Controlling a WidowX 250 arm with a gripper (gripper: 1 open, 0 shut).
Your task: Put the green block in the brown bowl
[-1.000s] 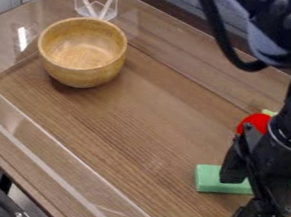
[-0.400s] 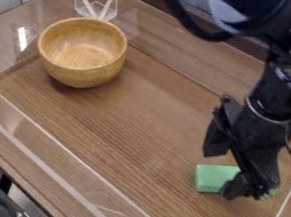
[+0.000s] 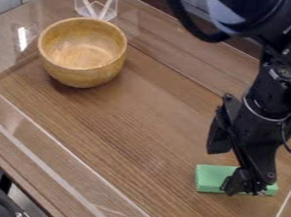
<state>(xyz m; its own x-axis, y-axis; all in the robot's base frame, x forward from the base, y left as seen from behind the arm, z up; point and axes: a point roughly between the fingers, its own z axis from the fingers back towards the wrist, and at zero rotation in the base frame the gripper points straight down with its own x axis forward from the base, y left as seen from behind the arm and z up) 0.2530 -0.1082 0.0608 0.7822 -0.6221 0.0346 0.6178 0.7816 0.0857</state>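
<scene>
I see the block (image 3: pixel 221 179) near the desk's (image 3: pixel 132 129) lower-right edge, open desk toward the bowl (image 3: pixel 81 52), my tool (image 3: pixel 248 185) spread open over the block, shifted left since a second ago.

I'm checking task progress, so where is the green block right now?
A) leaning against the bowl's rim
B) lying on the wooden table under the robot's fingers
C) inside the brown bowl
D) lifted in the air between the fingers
B: the green block lies flat on the table, far from the empty brown bowl, with the open gripper right over it.
</scene>
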